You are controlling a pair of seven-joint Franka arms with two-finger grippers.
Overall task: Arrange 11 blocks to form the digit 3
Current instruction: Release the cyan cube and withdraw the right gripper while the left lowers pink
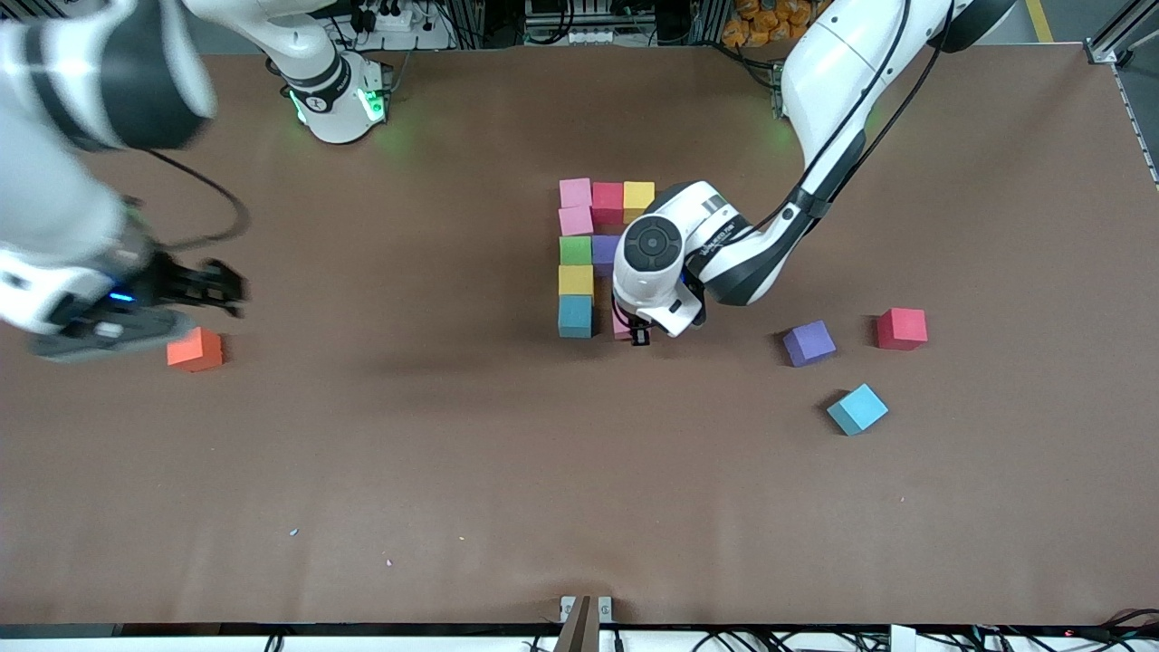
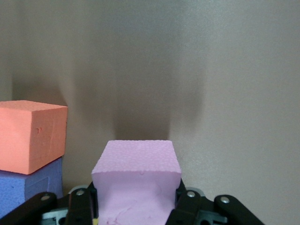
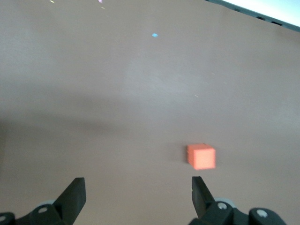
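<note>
Front view: we see a brown table (image 1: pixel 453 471) from above, with a figure of foam cubes at its middle and loose cubes scattered around.
Figure so far: we count a top row of pink (image 1: pixel 575 192), red (image 1: pixel 608 201) and yellow (image 1: pixel 638 196) cubes; a second pink (image 1: pixel 576 220) under the first; then green (image 1: pixel 575 250) with a purple cube (image 1: pixel 604 251) beside it; then yellow (image 1: pixel 575 281); then light blue (image 1: pixel 575 316) nearest the camera; plus an orange one hidden by the arm.
Left gripper (image 1: pixel 639 333): its fingers are clamped on a pink cube (image 2: pixel 136 180), low beside the light blue cube in the bottom row; the wrist hides much of the figure's middle.
Left wrist view: we see the held pink cube between the fingers (image 2: pixel 79 206), with two stacked-looking cubes just beside it.
Progress: we judge nine cubes placed and a tenth going in; the arm may hide more, so we cannot be sure.
Left to do: we judge the bottom row needs finishing.
Loose cubes: purple (image 1: pixel 809 343), red (image 1: pixel 902 329) and light blue (image 1: pixel 857 409) lie toward the left arm's end; an orange cube (image 1: pixel 196 349) lies toward the right arm's end.
Right gripper (image 1: pixel 213 288): it moves fast with fingers wide apart over bare table next to the orange cube.
Room: we see broad open table on every side of the figure; all cubes sit well in from the edges.
</note>
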